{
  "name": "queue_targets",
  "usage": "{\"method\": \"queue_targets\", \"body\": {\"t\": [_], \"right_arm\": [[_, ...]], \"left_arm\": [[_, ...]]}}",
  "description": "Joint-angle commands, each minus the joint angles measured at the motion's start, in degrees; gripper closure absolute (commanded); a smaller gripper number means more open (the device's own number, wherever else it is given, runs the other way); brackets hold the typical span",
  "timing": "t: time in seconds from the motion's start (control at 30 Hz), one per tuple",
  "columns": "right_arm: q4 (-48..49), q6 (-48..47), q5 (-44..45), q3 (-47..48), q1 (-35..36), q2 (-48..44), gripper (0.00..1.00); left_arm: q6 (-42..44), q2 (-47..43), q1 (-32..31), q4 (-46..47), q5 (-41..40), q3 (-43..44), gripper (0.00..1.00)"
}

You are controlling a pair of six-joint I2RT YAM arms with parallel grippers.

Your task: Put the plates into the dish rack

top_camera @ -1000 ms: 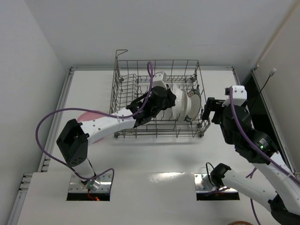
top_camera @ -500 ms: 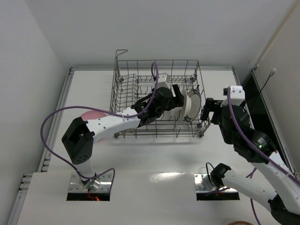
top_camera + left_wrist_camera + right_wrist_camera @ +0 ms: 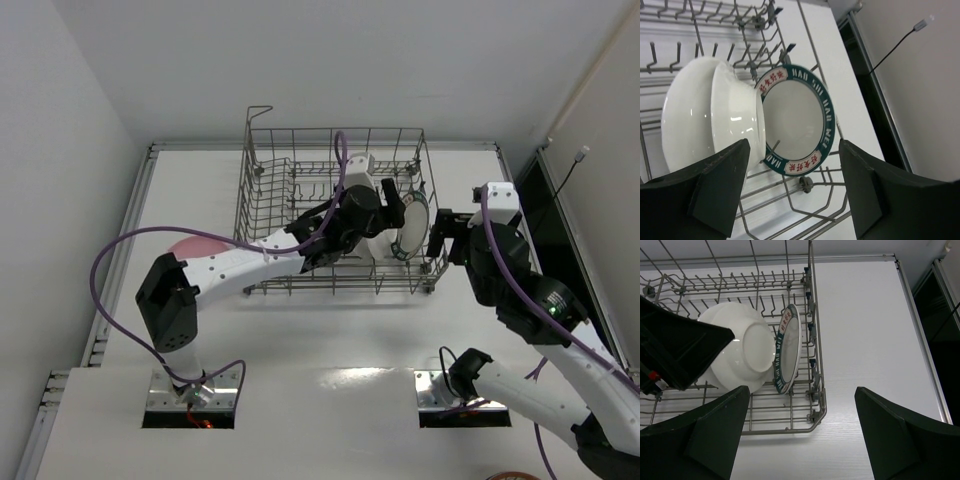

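Observation:
The grey wire dish rack (image 3: pixel 268 205) stands at the back of the table. Two white plates (image 3: pixel 695 115) stand on edge in its right end, close together. A teal-rimmed plate (image 3: pixel 796 125) stands just right of them, against the rack's end wall. My left gripper (image 3: pixel 392 210) hovers above these plates, open and empty (image 3: pixel 794 165). My right gripper (image 3: pixel 438 236) is open just outside the rack's right end, over bare table (image 3: pixel 801 400). The pink plate (image 3: pixel 188 247) lies flat left of the rack, partly hidden by my left arm.
The rack's left half (image 3: pixel 275 195) holds only bare tines (image 3: pixel 730 280). A wall runs along the table's left side (image 3: pixel 60 200). A dark gap (image 3: pixel 945 315) lies beyond the table's right edge. A purple cable (image 3: pixel 130 245) loops from my left arm.
My left gripper has opened and moved right along the rack, over the standing plates. My right arm has hardly moved.

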Motion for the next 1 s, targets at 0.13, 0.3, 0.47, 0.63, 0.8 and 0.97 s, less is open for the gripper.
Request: {"method": "queue_targets", "body": {"t": [0.13,0.3,0.47,0.63,0.8,0.97], "right_arm": [[0.74,-0.61,0.23,0.62,-0.11,0.65,0.15],[0.74,-0.61,-0.29,0.1,-0.11,0.65,0.15],[0.74,-0.61,-0.91,0.09,-0.11,0.65,0.15],[0.74,-1.83,-2.57,0.09,-0.11,1.26,0.18],[1.26,-1.84,-4.51,0.8,-0.11,2.76,0.2],[1.26,-1.32,-3.99,0.8,-0.11,2.76,0.2]], "left_arm": [[0.96,0.27,0.4,-9.53,-9.36,7.62,0.15],[-1.51,1.5,5.59,-12.09,-4.62,6.4,0.15],[-2.04,3.52,8.31,-11.48,1.71,5.17,0.15],[-2.04,4.32,10.25,-9.99,3.29,2.79,0.18],[-1.42,2.04,13.33,-2.16,11.2,-2.75,0.29],[-0.9,2.03,13.86,0.47,15.59,-5.21,0.36]]}}
